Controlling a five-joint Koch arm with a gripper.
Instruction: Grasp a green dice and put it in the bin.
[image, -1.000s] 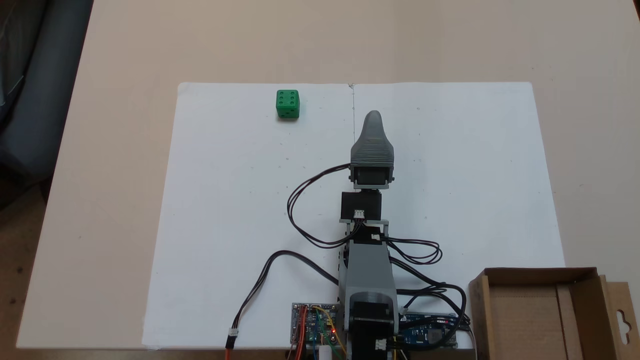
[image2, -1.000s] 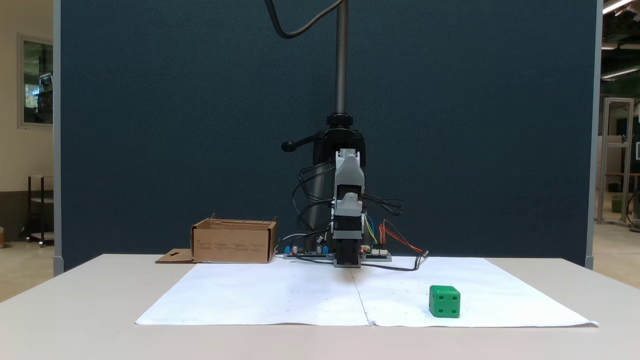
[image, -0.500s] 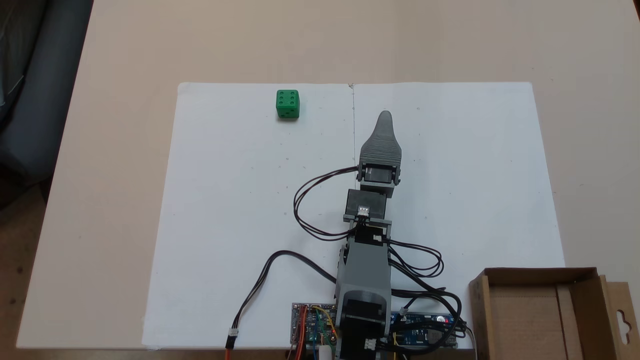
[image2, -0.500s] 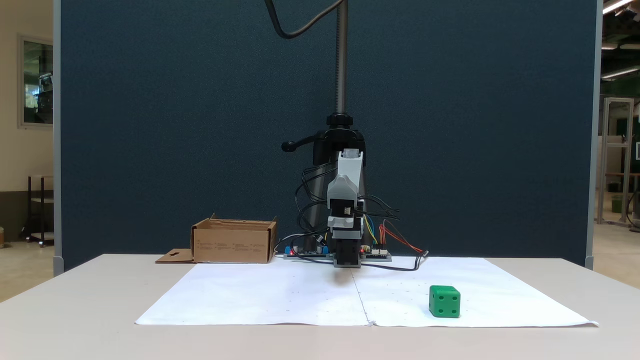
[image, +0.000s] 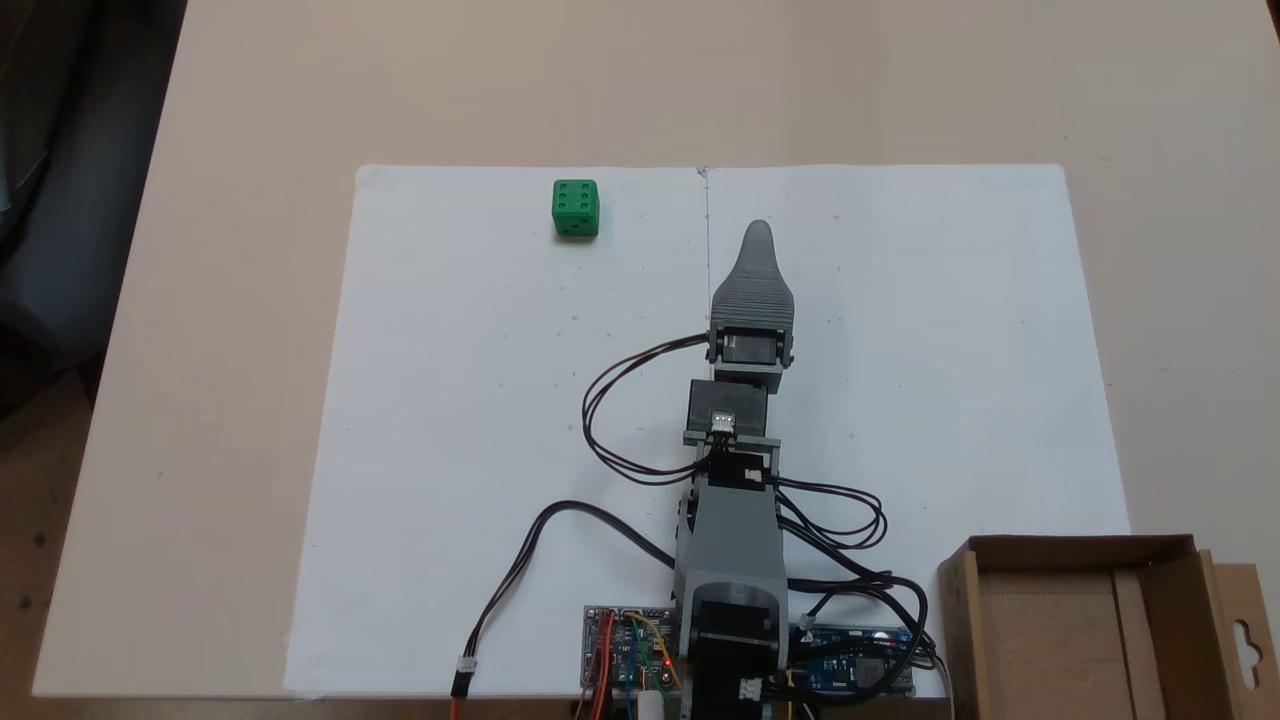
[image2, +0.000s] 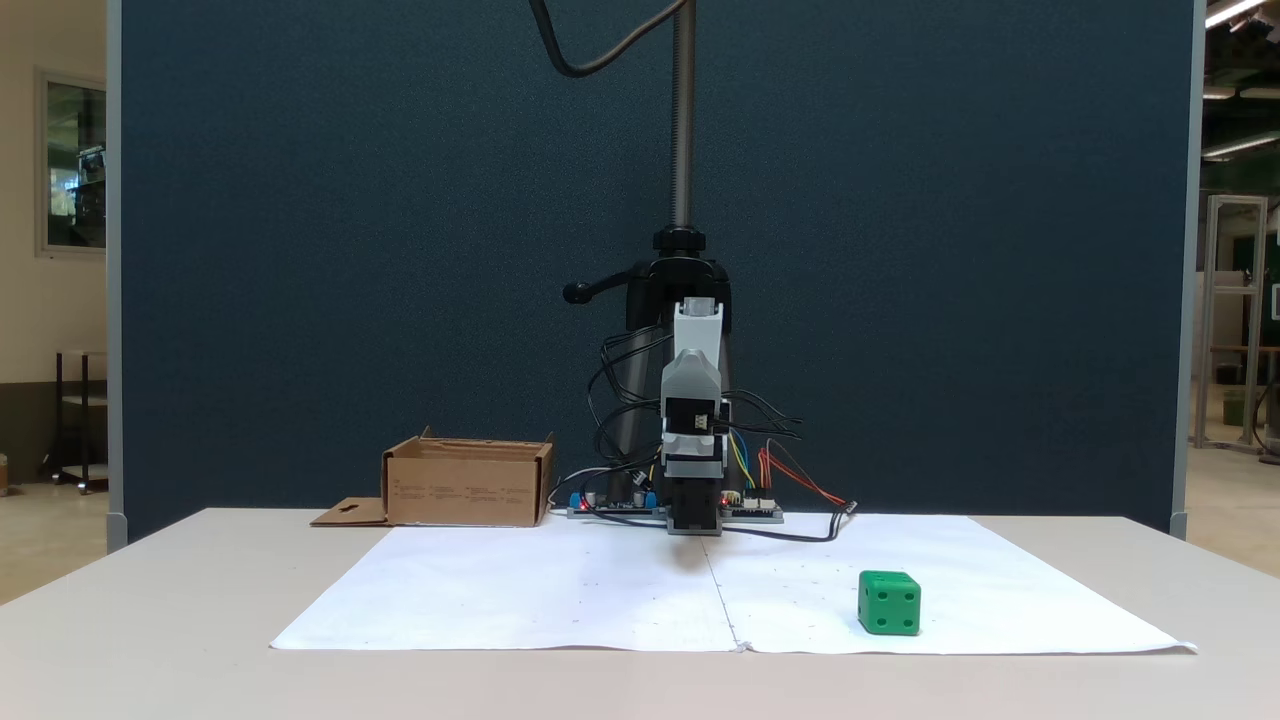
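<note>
White paper (image: 480, 400) over a beige table (image: 250, 120), gripper (image: 758, 232) raised above it, jaws stacked so their state cannot be told, green dice (image: 575, 208) well apart to its left in a fixed view, bin (image: 1075, 625) at the near right beside the arm's base.

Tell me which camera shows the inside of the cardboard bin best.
The fixed view from above: the bin lies open to it, so its floor and inner walls show. The fixed view from the table's front shows the bin side-on, giving its outer wall and rim, not the floor.
</note>
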